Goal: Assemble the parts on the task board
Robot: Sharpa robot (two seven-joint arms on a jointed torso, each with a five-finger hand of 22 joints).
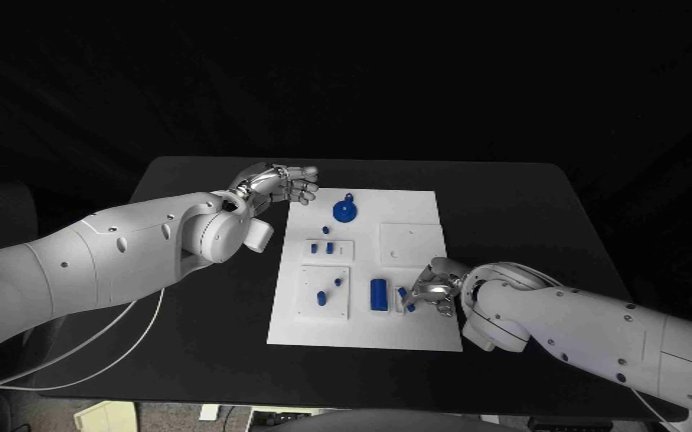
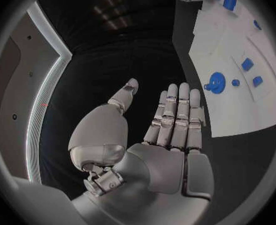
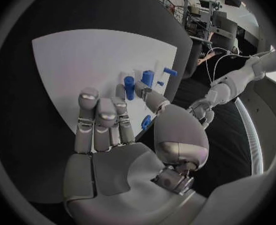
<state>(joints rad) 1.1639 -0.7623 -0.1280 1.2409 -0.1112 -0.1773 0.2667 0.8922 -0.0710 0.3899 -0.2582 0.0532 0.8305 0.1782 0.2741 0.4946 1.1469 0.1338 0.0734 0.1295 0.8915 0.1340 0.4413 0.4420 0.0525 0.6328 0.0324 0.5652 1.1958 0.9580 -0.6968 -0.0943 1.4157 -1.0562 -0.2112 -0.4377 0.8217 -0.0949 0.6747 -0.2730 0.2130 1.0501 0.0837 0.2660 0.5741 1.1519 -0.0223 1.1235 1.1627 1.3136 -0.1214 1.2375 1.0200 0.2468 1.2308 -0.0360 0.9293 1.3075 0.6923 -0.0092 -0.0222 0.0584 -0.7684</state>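
desk (image 1: 505, 192): black, carries the work | white cables (image 1: 87, 347): hang past the desk's near-left edge | backdrop: dark

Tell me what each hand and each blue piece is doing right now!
Left hand: fingers straight, holding nothing, beside the board's far left corner.
Right hand: over the board's near right part, fingers by a small blue piece; grip unclear.
Board: flat on the table.
Round piece: lying on the board, untouched.
Long piece: lying on the board near the right hand.
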